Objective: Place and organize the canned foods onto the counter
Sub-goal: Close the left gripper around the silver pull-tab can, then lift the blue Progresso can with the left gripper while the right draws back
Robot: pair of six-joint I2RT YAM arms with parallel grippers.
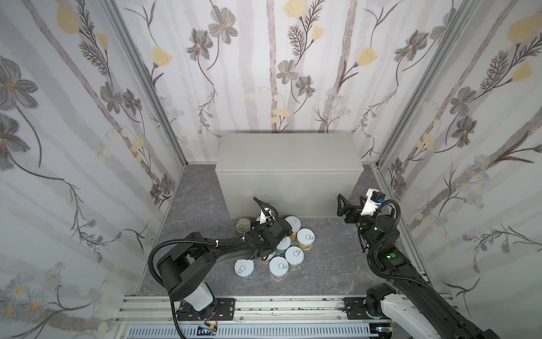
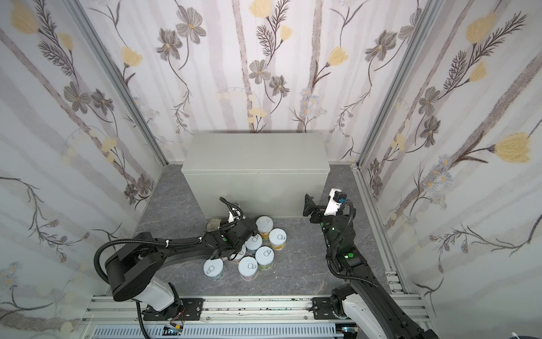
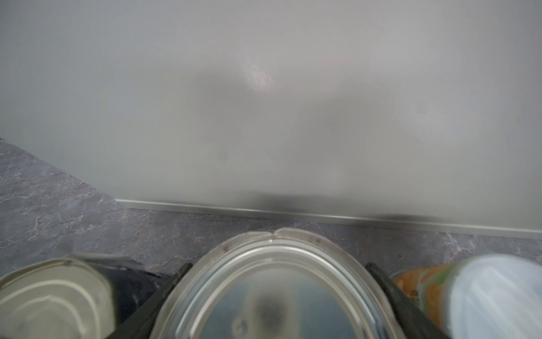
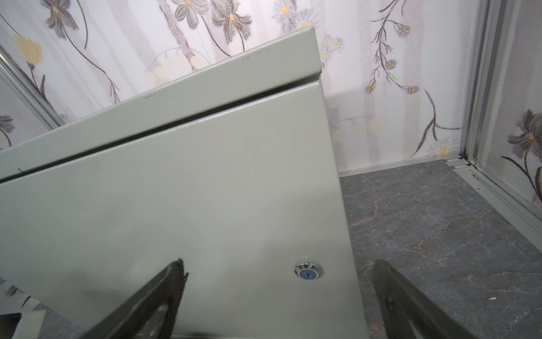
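the aluminium rail that carries both arm bases runs along the near edge. beyond it lies a dark marbled floor, closed in on three sides by floral walls. the light-grey counter sits against the back wall.

the left arm reaches low over the floor toward the counter's front. in its wrist view the left gripper is clamped on a steel-topped can, with its fingers against the can's two sides. a second steel-topped can stands just beside it. pale-lidded cans cluster on the floor under and beside that arm, in front of the counter.

the right arm stands near the counter's right front corner. the right gripper is spread wide, holds nothing, and faces the round lock.
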